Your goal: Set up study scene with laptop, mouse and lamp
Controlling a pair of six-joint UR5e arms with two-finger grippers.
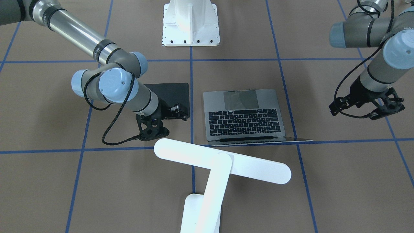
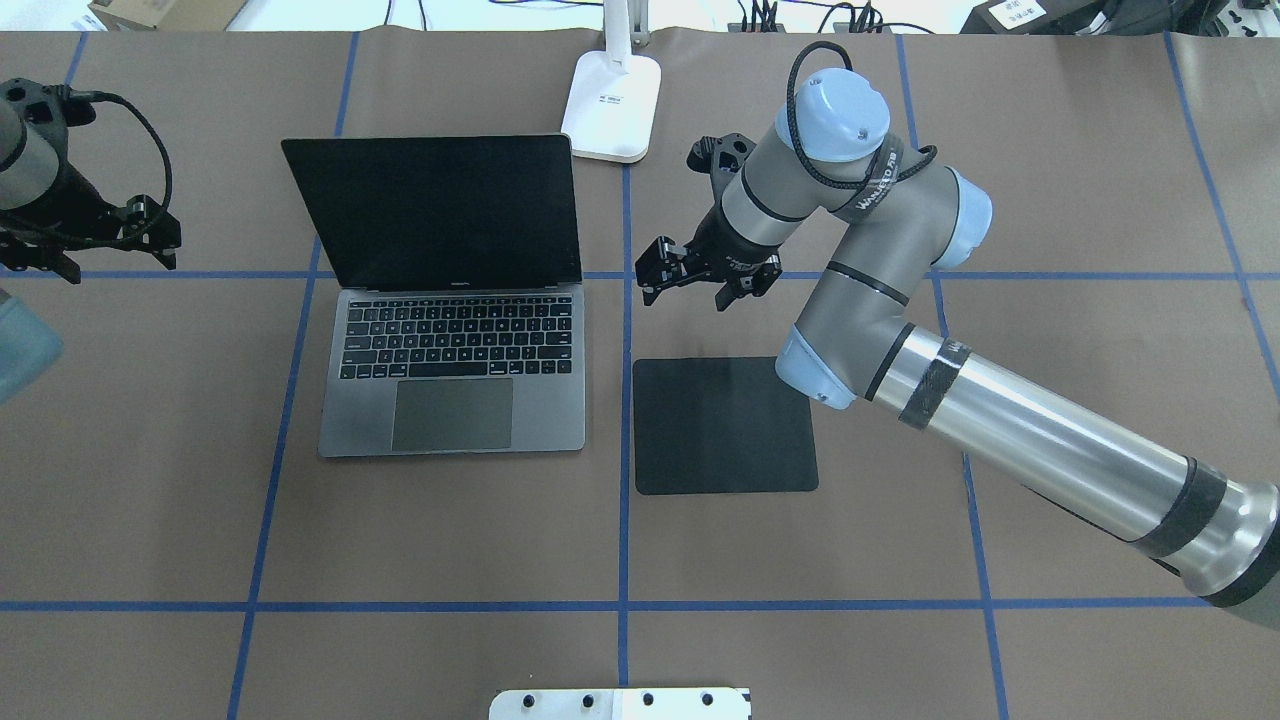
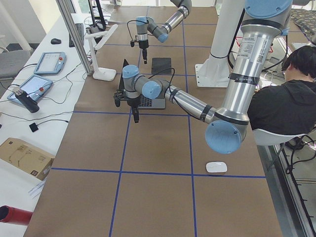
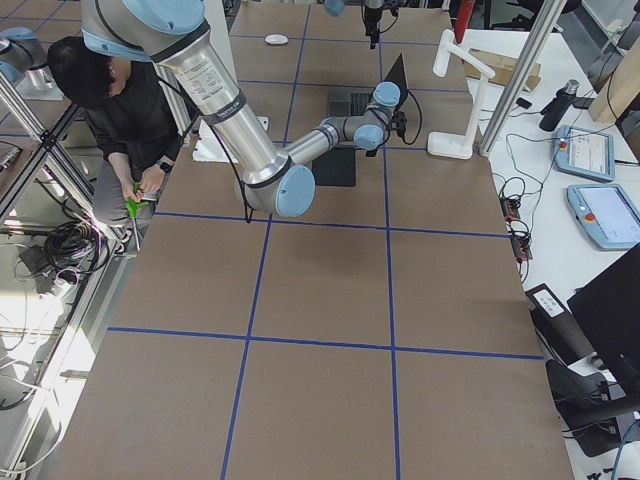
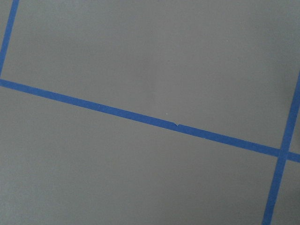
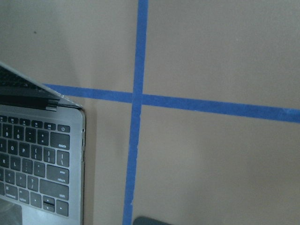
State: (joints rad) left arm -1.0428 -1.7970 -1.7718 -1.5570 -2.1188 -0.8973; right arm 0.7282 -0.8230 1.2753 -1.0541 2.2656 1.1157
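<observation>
Slim space-grey metal laptop [image 2: 450,390] stands open mid-table. White T-shaped desk lamp [image 1: 223,165] stands beyond its screen. Small glossy white oval mouse [image 3: 216,167] lies well apart. Left gripper [image 2: 100,250] and right gripper [image 2: 705,285] are both spread and empty.

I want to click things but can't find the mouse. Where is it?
In the left side view, the mouse lies alone near the table's left end, just beside a blue tape line, far from the laptop and the black pad.
</observation>
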